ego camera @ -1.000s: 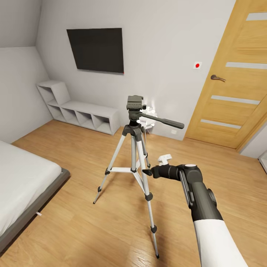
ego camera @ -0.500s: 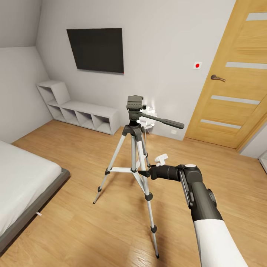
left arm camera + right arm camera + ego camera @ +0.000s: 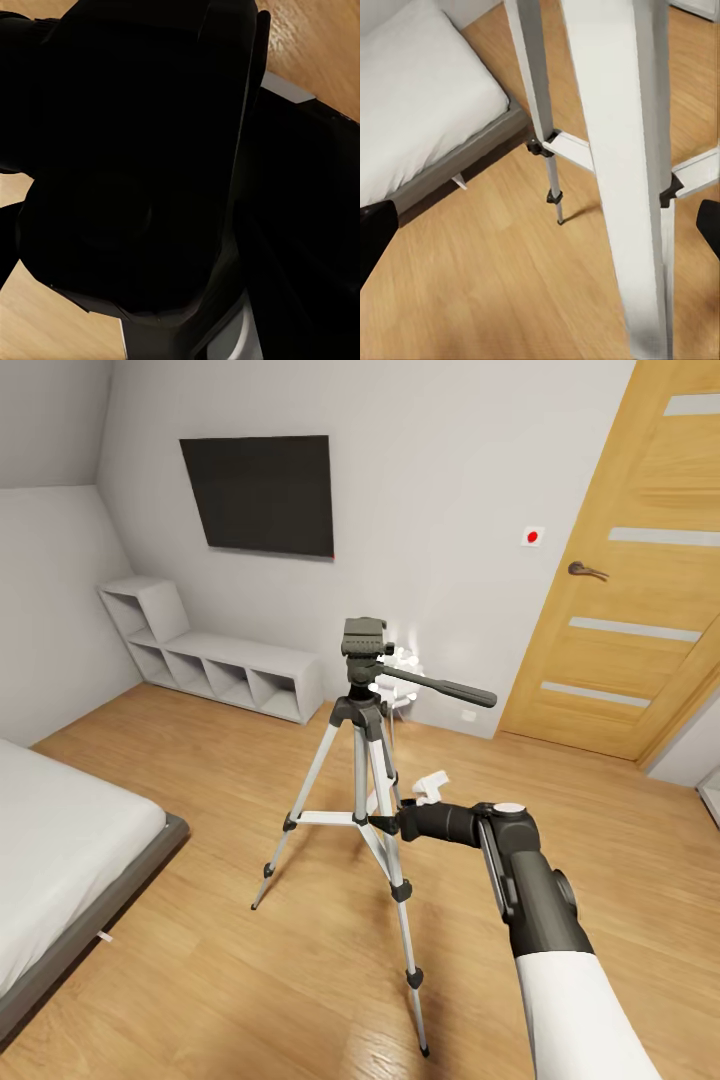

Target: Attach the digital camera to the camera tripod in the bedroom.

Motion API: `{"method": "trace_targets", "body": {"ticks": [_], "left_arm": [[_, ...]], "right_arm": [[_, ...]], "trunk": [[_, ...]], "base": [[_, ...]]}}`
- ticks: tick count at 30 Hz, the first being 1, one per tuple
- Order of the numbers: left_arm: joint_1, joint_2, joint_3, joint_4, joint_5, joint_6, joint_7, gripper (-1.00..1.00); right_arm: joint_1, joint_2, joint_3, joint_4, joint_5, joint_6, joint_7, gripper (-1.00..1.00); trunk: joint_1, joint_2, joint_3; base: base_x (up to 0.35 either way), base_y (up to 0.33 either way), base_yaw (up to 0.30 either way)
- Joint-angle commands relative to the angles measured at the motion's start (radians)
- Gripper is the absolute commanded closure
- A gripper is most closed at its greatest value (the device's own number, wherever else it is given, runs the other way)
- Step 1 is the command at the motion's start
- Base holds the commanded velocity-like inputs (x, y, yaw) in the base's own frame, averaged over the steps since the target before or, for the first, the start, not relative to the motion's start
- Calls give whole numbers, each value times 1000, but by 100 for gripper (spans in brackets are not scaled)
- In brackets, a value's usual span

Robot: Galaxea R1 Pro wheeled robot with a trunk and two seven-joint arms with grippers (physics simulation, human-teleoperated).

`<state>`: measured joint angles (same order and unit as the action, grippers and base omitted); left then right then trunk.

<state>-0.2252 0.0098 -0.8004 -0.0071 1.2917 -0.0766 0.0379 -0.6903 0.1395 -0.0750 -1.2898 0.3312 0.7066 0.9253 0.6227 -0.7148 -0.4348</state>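
Tripod [image 3: 362, 760] leg [image 3: 619, 172] stands between the right tool's [image 3: 385, 823] spread, released fingers [image 3: 373, 232].

The camera tripod [image 3: 362, 780] stands in the middle of the wood floor [image 3: 200, 980], its three spread legs and cross braces closing off the space beneath the head. The right end effector [image 3: 385, 825] sits against the nearest leg at brace height; in the right wrist view that leg [image 3: 622, 180] rises between the two fingertips [image 3: 375, 232]. The pan handle [image 3: 440, 688] juts out toward the door [image 3: 630, 580]. The bed [image 3: 60, 840] bounds the left side. Open floor lies between bed and tripod, and to the right of the arm.
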Motion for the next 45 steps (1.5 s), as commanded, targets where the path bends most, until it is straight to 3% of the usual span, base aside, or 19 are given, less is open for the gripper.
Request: {"method": "trace_targets", "body": {"ticks": [1, 7, 13, 27, 45], "left_arm": [[0, 0, -8, -1, 5, -2, 2, 100], [0, 0, -9, -1, 5, -1, 2, 100], [0, 0, -9, -1, 5, -1, 2, 100], [0, 0, -8, -1, 5, -1, 2, 100], [0, -1, -9, -1, 5, 0, 4, 100]], "right_arm": [[-1, 6, -4, 0, 10, -11, 6, -100], [0, 34, -7, 8, 9, -132, -35, -100], [0, 35, -8, 9, 9, -206, -72, -100], [0, 35, -11, 13, 8, -228, -155, -100], [0, 35, -10, 46, 9, -227, -160, -100]], "trunk": [[0, -1, -1], [0, -1, -1], [0, -1, -1], [0, -1, -1], [0, -1, -1]], "base": [[0, 0, 0], [0, 0, 0], [0, 0, 0], [0, 0, 0], [18, 0, 0]]}}
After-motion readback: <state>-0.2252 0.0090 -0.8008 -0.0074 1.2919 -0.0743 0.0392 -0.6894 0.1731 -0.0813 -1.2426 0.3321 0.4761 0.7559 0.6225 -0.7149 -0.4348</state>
